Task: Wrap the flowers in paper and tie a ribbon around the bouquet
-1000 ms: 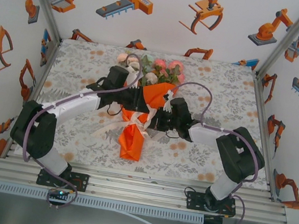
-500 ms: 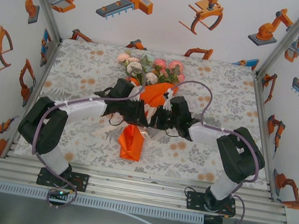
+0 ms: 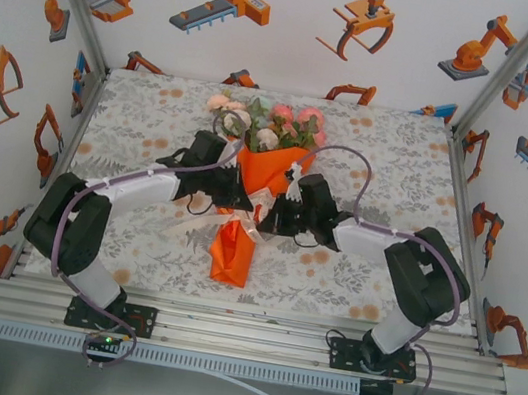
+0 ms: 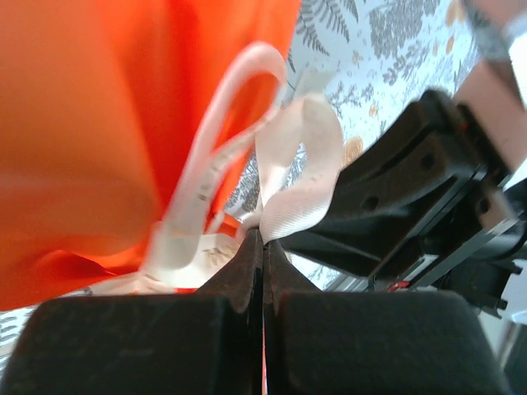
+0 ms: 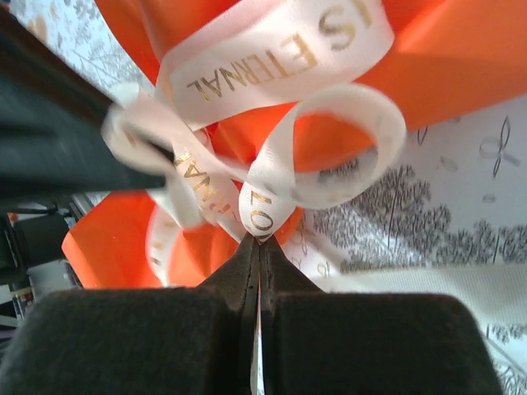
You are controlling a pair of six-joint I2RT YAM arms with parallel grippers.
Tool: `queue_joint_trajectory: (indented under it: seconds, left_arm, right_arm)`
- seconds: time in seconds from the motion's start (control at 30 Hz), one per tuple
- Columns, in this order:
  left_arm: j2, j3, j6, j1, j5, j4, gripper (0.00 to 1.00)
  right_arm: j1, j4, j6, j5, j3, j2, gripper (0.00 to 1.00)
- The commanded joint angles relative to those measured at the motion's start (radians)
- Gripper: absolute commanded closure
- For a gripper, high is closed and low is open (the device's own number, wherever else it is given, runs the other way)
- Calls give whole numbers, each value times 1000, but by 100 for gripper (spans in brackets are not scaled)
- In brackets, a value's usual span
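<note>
Both left claw [image 4: 262, 234] and right claw [image 5: 259, 243] pinch ribbon [image 5: 272, 49]; right wrist shows lettering.

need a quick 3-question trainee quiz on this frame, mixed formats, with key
1. True or false: the left gripper is shut on the ribbon.
2. The flowers of the bouquet point toward which edge of the table? A) far B) near C) left
3. Fill in: the right gripper pinches a ribbon loop; the gold word fully legible above it reads ____.
Key: 1 true; 2 A; 3 ETERNAL.
</note>
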Motion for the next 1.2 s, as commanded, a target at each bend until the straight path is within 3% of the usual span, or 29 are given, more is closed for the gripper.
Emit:
queue_joint_trajectory:
  seconds: [0.0,0.17,0.4,0.53,0.77,0.9,1.03,1.17]
  left_arm:
    - [-22,-17,-17,3,-13,17,100]
    - [-19,-32,-27,4,-12,26,100]
    - [-23,-29,0,4,7,19,100]
    - [-26,-25,11,4,7,11,100]
    - [-15,-19,8,4,19,16,100]
    - [-16,-13,9,4,25,14,100]
    - [-20,-12,13,4,19,6,100]
    - [-25,-12,16,4,10,-3,100]
  right_arm:
    - [7,-21,-11,4,-61,-62,100]
    - [0,-9,44,98,-92,-93,100]
    - [-30,70,145,137,-143,-105,99]
    - [-45,119,199,133,-149,-88,76]
    - [-54,175,227,117,-95,-29,66]
    - [-63,175,234,168,-69,-1,63]
    - [-87,156,254,236,-53,19,63]
    - [-101,156,254,241,-43,24,80]
